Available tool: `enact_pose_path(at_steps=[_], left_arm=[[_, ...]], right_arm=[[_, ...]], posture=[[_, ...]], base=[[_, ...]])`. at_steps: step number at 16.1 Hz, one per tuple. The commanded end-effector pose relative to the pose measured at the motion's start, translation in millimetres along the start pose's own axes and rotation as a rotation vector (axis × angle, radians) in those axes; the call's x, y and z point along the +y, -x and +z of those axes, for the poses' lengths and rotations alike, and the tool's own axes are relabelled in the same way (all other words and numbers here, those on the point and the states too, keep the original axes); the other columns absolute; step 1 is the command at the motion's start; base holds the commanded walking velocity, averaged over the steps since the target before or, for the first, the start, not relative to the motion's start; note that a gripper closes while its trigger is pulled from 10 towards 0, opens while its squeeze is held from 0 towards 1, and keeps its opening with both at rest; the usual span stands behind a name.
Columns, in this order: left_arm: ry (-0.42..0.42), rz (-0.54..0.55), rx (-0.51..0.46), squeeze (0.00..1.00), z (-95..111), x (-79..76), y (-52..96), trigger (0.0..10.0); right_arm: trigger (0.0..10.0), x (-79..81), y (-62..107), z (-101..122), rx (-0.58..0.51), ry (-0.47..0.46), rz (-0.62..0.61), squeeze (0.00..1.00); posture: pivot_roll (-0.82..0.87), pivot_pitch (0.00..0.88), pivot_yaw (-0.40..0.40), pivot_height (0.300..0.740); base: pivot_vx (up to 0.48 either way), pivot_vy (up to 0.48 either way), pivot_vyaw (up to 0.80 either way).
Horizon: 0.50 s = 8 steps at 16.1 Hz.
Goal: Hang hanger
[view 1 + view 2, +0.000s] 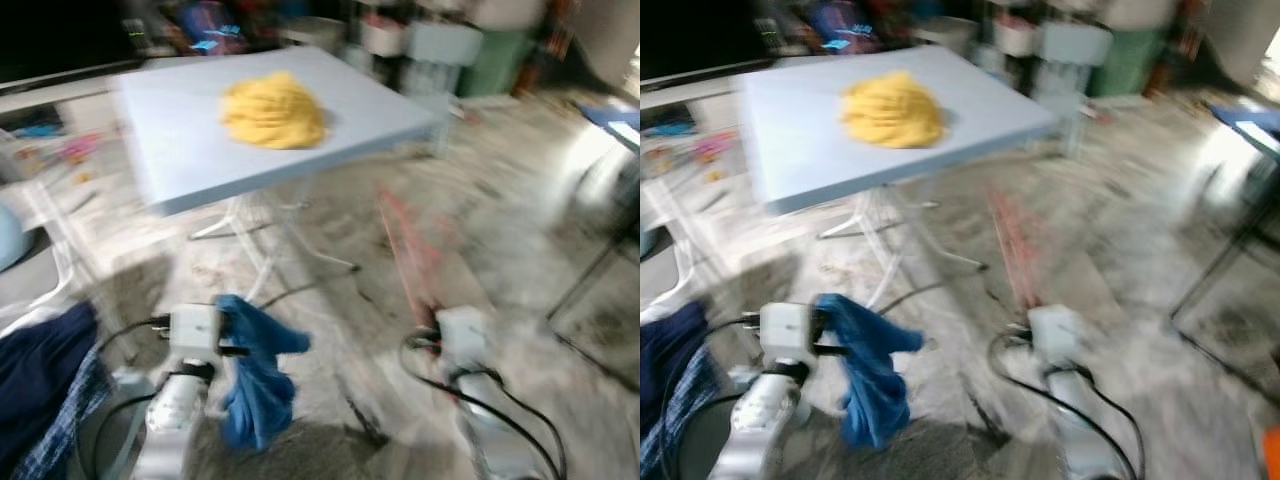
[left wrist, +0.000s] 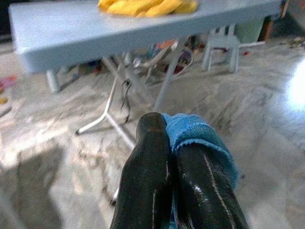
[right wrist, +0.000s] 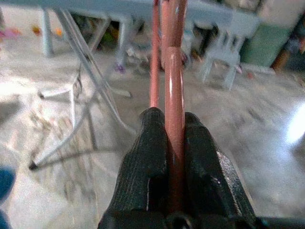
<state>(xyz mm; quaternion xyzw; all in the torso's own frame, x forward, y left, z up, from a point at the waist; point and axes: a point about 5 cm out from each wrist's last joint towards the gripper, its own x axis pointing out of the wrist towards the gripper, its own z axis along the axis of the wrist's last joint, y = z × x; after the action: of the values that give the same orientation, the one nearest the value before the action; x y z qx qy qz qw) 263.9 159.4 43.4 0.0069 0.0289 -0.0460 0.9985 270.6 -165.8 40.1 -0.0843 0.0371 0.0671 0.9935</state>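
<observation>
The floor [image 1: 500, 220] of mottled grey stone takes up most of the head views, which are blurred as though the robot is on the move. On it stands a pale blue folding worktop [image 1: 180, 130] on white legs, with a heap of yellow cloth [image 1: 273, 110] near its middle. A dark blue garment [image 1: 45, 375] lies at the lower left edge, close to the left arm. Cluttered furniture and a pale stool [image 2: 220, 45] sit beyond the worktop.

The left gripper [image 2: 174, 143] is held low in front of the robot, its jaws pressed together on a blue cloth [image 1: 255, 375] that droops from them. The right gripper [image 3: 174, 125] is also held low, on the other side, its jaws clamped on the hanger [image 3: 172, 57], a thin reddish rod that runs forward from the fingers towards the worktop's legs. In the head views the hanger is only a faint red streak above the right wrist, so its hook and full shape cannot be made out.

This looks like the carrying stage: the hanger is in hand, but no rail or hook to hang it on is visible. The next move probably calls for finding that rail, steadying the body so the view clears, then lifting the right arm and turning the hanger's hook over it. Whether the blue cloth is meant to go on the hanger first cannot be told.
</observation>
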Motion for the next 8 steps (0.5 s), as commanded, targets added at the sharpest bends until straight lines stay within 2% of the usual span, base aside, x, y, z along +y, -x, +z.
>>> enact_pose_path(at_steps=[1, 4, 6, 7, 8], left_arm=[[0.012, -0.014, -0.027, 0.0, 7, -7.7, -3.1, 10.0], [0.011, -0.007, -0.027, 0.0, 9, -7.8, -3.9, 10.0], [0.02, -0.001, -0.059, 0.0, 20, -7.6, -7.7, 10.0], [0.003, -0.013, -0.119, 0.0, 40, -9.1, -15.8, 10.0], [0.006, -0.017, -0.139, 0.0, 47, -9.9, -19.2, 10.0]], right_arm=[[10.0, -10.8, 1.3, 3, -0.007, 0.026, -0.027, 0.0], [10.0, -8.8, -1.2, 4, -0.01, 0.004, -0.018, 0.0], [10.0, -8.3, -1.4, 5, -0.011, 0.006, -0.013, 0.0], [10.0, -8.0, -2.7, 8, -0.021, 0.008, -0.009, 0.0], [10.0, -7.9, -3.5, 9, -0.024, 0.007, -0.008, 0.0]], posture=[[0.04, 0.0, -0.006, 0.74], [0.04, 0.0, -0.007, 0.74], [0.04, 0.0, -0.007, 0.74], [0.05, 0.002, -0.006, 0.74], [0.05, 0.002, -0.005, 0.74]], base=[[0.341, 0.0, 0.8], [0.346, 0.0, 0.8], [0.341, 0.0, 0.59], [0.277, 0.0, 0.0], [0.274, 0.0, 0.0]])
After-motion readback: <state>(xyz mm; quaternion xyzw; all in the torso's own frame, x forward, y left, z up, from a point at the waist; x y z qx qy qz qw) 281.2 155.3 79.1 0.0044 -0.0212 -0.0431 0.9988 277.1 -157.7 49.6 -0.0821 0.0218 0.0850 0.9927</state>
